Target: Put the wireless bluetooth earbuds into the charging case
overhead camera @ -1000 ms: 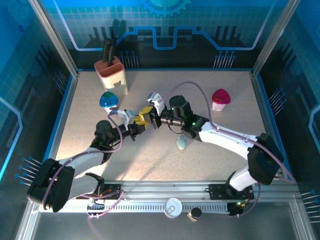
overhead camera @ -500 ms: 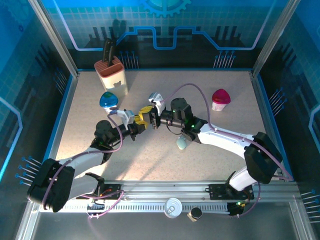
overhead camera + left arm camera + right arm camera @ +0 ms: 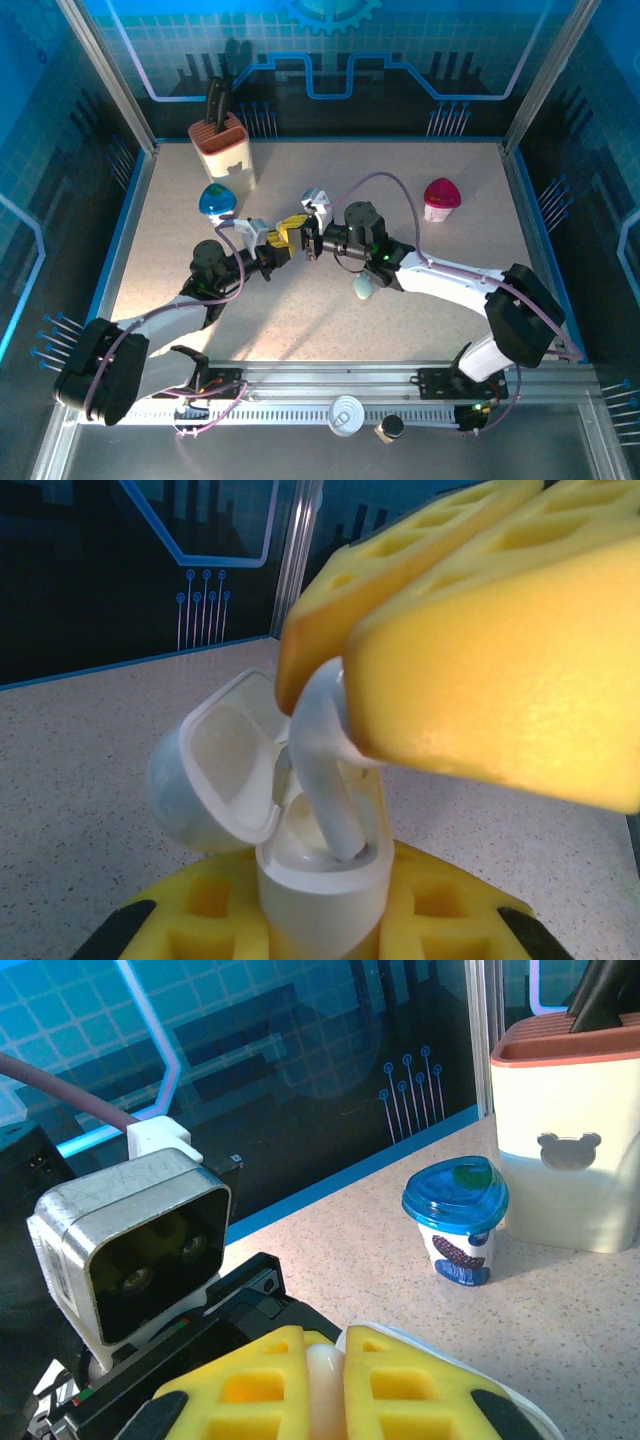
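In the left wrist view my left gripper (image 3: 320, 925) is shut on the white charging case (image 3: 320, 880), which stands upright with its lid (image 3: 215, 780) swung open to the left. My right gripper's yellow fingers (image 3: 480, 680) come in from the upper right, shut on a white earbud (image 3: 325, 770). The earbud's stem tip reaches down into the case's right-hand well. The right wrist view has my right gripper (image 3: 325, 1360) pinching the earbud (image 3: 323, 1385). From above, the left gripper (image 3: 280, 243) and right gripper (image 3: 306, 240) meet at mid-table.
A pale teal pebble-shaped case (image 3: 363, 287) lies just below the right arm. A blue-lidded cup (image 3: 217, 201) and a knife block (image 3: 222, 145) stand at the back left, a pink cup (image 3: 441, 198) at the back right. The table (image 3: 420, 320) has blue walls around it.
The right gripper has turned a little in place, still holding the earbud. The left gripper holds the case in nearly the same place.
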Controlling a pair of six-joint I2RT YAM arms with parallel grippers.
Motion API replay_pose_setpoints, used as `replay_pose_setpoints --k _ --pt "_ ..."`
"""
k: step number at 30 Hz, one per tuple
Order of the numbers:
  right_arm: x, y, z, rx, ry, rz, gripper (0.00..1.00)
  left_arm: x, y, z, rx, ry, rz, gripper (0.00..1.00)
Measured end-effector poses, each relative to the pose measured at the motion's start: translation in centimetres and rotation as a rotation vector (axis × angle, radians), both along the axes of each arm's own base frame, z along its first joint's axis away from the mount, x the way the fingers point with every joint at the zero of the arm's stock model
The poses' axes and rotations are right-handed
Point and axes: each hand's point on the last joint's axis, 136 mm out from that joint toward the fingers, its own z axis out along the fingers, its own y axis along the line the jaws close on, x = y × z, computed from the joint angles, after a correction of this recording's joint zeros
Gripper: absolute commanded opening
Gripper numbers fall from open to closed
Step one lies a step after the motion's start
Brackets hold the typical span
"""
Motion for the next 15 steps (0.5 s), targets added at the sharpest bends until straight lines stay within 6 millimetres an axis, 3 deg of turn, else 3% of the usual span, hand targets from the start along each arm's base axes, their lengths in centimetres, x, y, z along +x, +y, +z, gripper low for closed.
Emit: replay_pose_setpoints --k 11,15 --pt "0.0 0.8 -1.1 0.007 0.027 0.017 0.11 0.4 0.3 -0.2 0.003 0.008 0.026 0.10" --pt "-0.1 0.9 -1.0 0.005 0.018 0.020 0.26 0.5 0.4 -0.3 0.006 0.013 0.038 0.10"
